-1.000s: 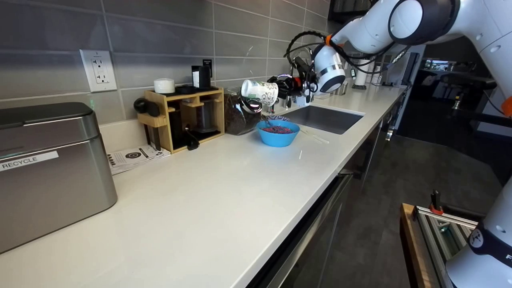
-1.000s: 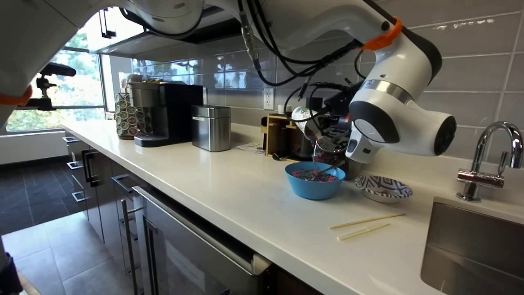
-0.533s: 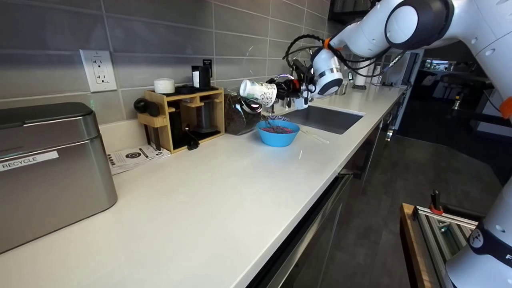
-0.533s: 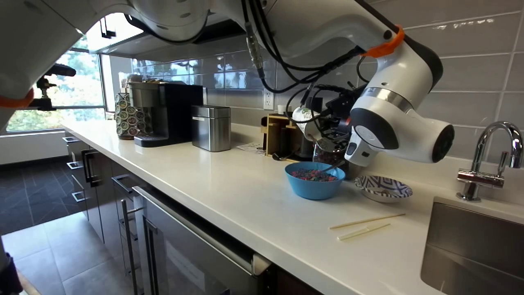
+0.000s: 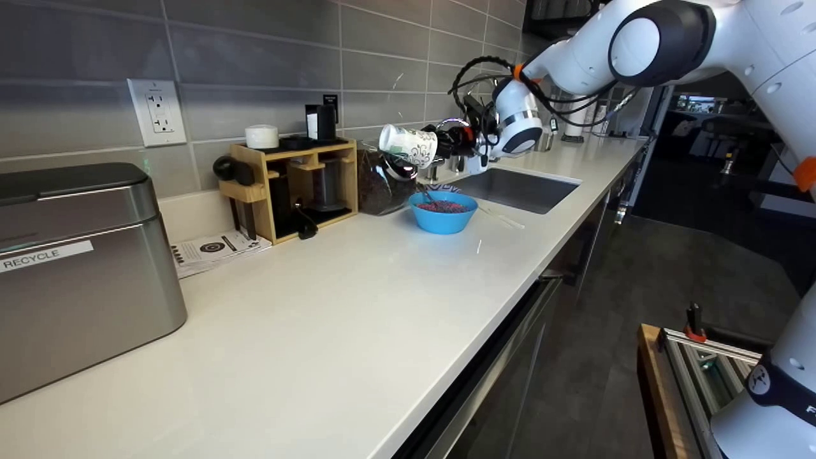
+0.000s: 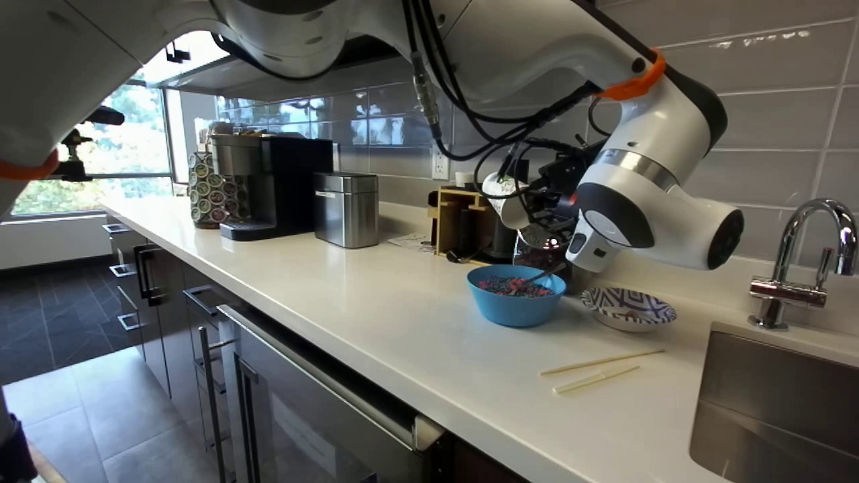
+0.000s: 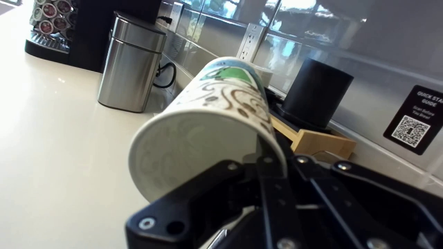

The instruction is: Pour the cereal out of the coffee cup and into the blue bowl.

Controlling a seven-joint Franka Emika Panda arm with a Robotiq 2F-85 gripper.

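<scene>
The white paper coffee cup [image 5: 408,145] with green and brown markings is held above the counter near the blue bowl [image 5: 443,222], tipped on its side with its mouth angled down. It also shows in an exterior view [image 6: 503,200]. My gripper [image 7: 276,147] is shut on the cup's wall near the rim, one finger inside and one outside. In the wrist view the visible inside of the cup [image 7: 197,148] is bare; its lower part is hidden by the gripper. The cereal [image 6: 513,287], small dark and reddish pieces, lies heaped in the blue bowl, below the cup in both exterior views.
A spoon [image 6: 545,272] leans in the bowl. A glass jar [image 5: 382,182] and a wooden rack [image 5: 309,185] stand by the tiled wall. A patterned bowl [image 6: 627,308], thin sticks [image 6: 597,379] and the sink [image 6: 772,409] lie beside the blue bowl. A steel bin [image 7: 131,65] stands farther along.
The cup has shifted slightly and tipped a little further mouth-down. A brownish patch at its mouth half a second ago no longer shows. The cereal heap covers more of the spoon.
</scene>
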